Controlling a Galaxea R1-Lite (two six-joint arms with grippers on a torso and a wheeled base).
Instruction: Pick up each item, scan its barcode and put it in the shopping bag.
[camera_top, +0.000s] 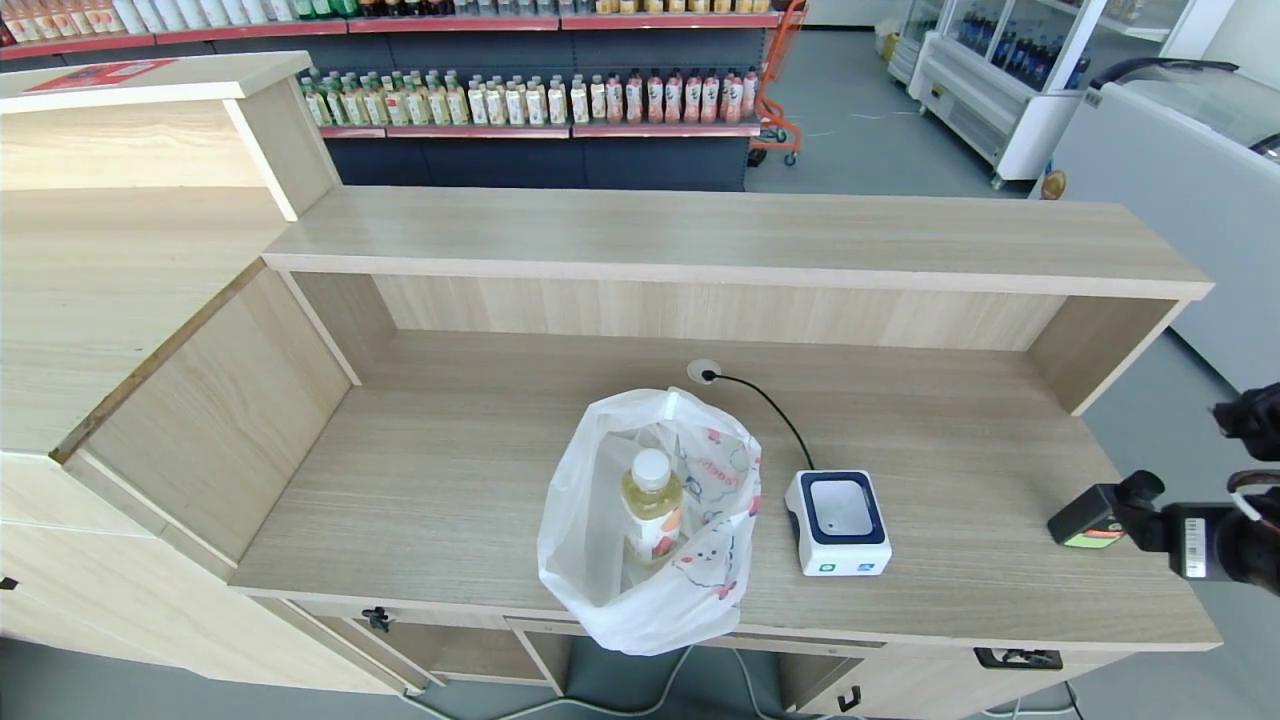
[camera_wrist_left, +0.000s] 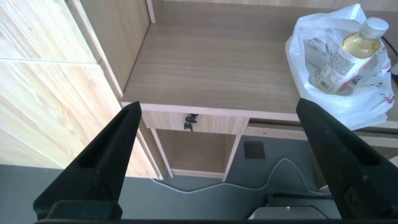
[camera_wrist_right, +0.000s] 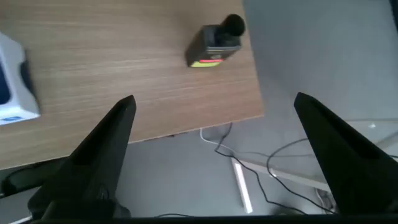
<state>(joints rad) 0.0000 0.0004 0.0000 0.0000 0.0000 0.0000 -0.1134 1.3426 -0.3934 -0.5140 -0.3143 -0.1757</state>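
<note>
A white plastic shopping bag (camera_top: 600, 540) stands open near the counter's front edge, with a yellow-drink bottle (camera_top: 652, 505) with a white cap upright inside it. The bag (camera_wrist_left: 311, 43) and the bottle (camera_wrist_left: 348, 53) also appear in the left wrist view. A white and dark-blue barcode scanner (camera_top: 838, 520) sits just right of the bag, its corner (camera_wrist_right: 12, 81) seen from the right wrist. My left gripper (camera_wrist_left: 224, 162) hangs open and empty, low in front of the counter's left part. My right gripper (camera_wrist_right: 217, 155) is open and empty beyond the counter's right front corner.
A small black bottle (camera_top: 1090, 520) (camera_wrist_right: 214, 43) with a red and green label stands near the counter's right edge. A black cable (camera_top: 770, 410) runs from the scanner to a hole in the wooden counter (camera_top: 450, 470). A raised shelf (camera_top: 740, 240) runs along the back.
</note>
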